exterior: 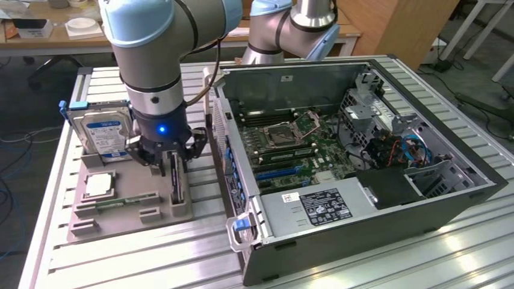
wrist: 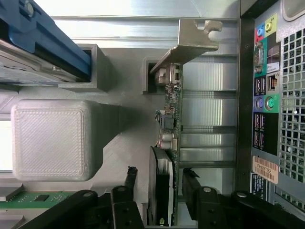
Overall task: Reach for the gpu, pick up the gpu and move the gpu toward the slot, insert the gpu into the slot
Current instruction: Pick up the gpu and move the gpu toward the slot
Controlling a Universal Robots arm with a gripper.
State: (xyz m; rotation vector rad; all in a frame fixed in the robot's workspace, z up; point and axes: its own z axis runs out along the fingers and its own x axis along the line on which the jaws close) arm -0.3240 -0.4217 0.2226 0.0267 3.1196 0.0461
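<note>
**Exterior view.** The end effector [exterior: 172,165] is lowered over the gpu [exterior: 176,188]. The gpu is stood on edge in a grey holder tray [exterior: 120,224] on the counter [exterior: 56,265]. A hard drive [exterior: 105,133] is propped just beside it. The open computer case [exterior: 377,205], with the green motherboard [exterior: 293,150] inside, is set to the exterior view's right of the tray.

**Wrist view.** The fingers [wrist: 130,177] are held part-way apart, one on either side of the card, with a gap seen at one side. The silver bracket [wrist: 193,40] is at the end away from the fingers. Apparently nothing is gripped.
</note>
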